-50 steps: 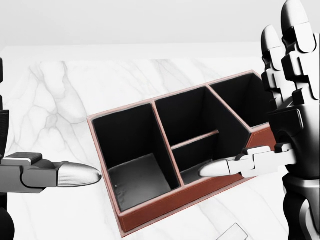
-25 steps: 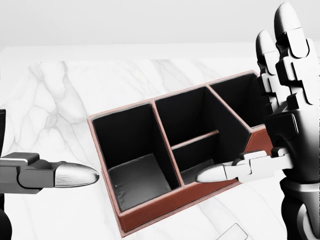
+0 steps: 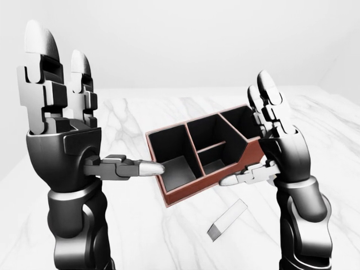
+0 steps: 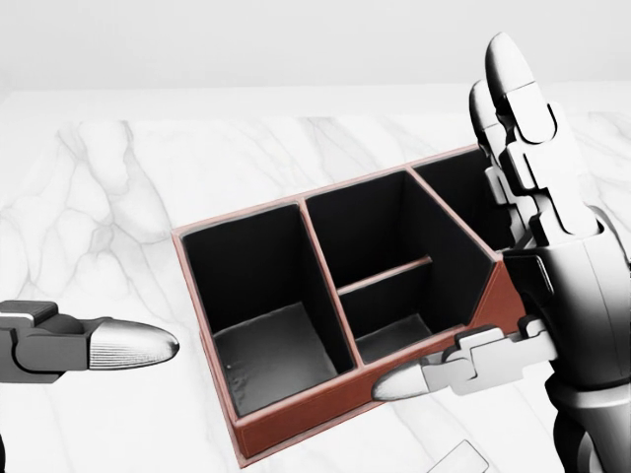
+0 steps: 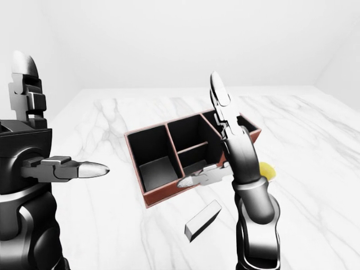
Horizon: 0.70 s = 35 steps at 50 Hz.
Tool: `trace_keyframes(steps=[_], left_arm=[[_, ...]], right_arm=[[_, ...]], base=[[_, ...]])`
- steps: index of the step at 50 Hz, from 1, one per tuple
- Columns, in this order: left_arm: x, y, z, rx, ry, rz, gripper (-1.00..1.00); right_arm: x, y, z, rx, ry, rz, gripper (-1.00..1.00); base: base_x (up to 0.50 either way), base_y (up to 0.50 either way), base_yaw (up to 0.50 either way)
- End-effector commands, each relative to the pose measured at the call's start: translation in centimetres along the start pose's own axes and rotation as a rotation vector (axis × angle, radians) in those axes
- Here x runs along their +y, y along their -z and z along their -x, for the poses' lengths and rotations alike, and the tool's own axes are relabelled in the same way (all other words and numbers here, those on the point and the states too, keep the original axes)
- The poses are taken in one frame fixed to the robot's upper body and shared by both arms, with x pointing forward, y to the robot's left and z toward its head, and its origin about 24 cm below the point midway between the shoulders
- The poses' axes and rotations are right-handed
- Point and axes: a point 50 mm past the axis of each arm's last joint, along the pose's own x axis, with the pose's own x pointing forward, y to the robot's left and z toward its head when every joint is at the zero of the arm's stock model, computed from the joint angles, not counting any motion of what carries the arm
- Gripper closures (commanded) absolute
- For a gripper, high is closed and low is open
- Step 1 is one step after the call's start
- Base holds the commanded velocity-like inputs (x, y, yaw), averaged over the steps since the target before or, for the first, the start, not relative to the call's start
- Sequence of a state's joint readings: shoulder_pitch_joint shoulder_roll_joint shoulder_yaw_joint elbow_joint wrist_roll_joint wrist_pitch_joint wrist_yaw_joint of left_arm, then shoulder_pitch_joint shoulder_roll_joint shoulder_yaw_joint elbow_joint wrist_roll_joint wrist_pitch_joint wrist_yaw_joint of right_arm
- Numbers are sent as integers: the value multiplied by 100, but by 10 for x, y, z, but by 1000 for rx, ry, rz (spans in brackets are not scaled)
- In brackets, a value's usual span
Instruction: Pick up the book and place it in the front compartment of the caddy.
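Left-eye view: reddish-brown leather caddy with black-lined compartments (image 3: 203, 154) standing at centre on a white marble worktop (image 3: 140, 225), turned at an angle. Small pale grey slab of a book (image 3: 227, 219) lying flat on the worktop at about 5 o'clock from the caddy, near it but apart, untouched by either hand. Left hand (image 3: 84, 146), dark grey with silver fingertips, raised at 9 o'clock of the caddy, two fingers upright, thumb pointing toward the caddy's left wall and stopping just beside it; spread wide, gripping nothing. Right hand (image 3: 270, 152) raised at 3 o'clock of the caddy, fingers up, thumb stretched across the caddy's lower right corner; likewise spread and empty.

Head view: caddy (image 4: 335, 296) filling the middle, showing one tall compartment on the left, a middle section split by a low divider into upper and lower cells, and an angled compartment at upper right partly hidden by the right hand (image 4: 523, 296). Left hand's thumb (image 4: 108, 345) alone entering at 9 o'clock, clear of the caddy. Only a pale corner of the book (image 4: 463, 459) visible at the bottom edge, about 5 o'clock.

Right-eye view: book (image 5: 203, 220) seen whole at 6 o'clock below the caddy's lower edge. Small yellow rounded object (image 5: 266, 170) peeking out at 3 o'clock beside the right forearm, mostly hidden, kind not discernible.
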<state>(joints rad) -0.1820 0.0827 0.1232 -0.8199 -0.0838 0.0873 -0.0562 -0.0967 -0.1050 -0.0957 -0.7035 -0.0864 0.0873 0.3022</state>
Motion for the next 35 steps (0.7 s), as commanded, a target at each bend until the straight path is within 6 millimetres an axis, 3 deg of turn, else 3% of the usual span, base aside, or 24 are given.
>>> trace_keyframes(steps=[1, 15, 35], left_arm=[[4, -4, 0, -18, -4, -16, -100], [6, -8, -2, -37, -12, -18, -100], [7, -7, -2, -35, -13, -18, -100]], right_arm=[[3, -8, 1, -18, -51, 65, -100], [0, -35, 0, -113, -130, 207, -100], [1, -33, 6, -37, -199, 350, -100]], base=[[0, 0, 0], [0, 0, 0], [0, 0, 0]])
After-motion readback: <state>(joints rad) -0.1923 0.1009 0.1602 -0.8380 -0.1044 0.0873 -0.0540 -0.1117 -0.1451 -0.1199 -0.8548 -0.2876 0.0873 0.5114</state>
